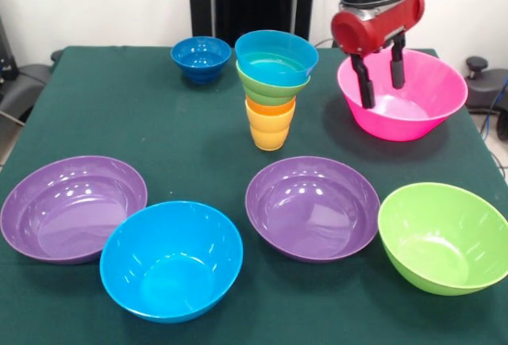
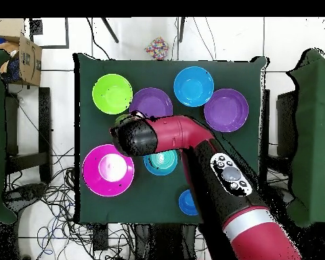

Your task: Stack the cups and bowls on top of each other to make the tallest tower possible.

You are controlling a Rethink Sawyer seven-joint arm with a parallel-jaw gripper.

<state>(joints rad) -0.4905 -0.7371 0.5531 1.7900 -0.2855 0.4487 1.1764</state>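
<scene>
Now my hand (image 1: pixel 379 75) hangs open and empty at the upper right, fingers in front of the pink bowl (image 1: pixel 413 111). Left of it, at upper centre, stands the tower (image 1: pixel 274 87). Next, I judge, comes gripping that rim.

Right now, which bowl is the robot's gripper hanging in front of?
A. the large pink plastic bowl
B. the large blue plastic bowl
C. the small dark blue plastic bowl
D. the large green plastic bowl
A: in the front view the open gripper hangs with its two dark fingers in front of the large glossy pink plastic bowl, holding nothing, to one side of the tower of cups and small bowls.
</scene>
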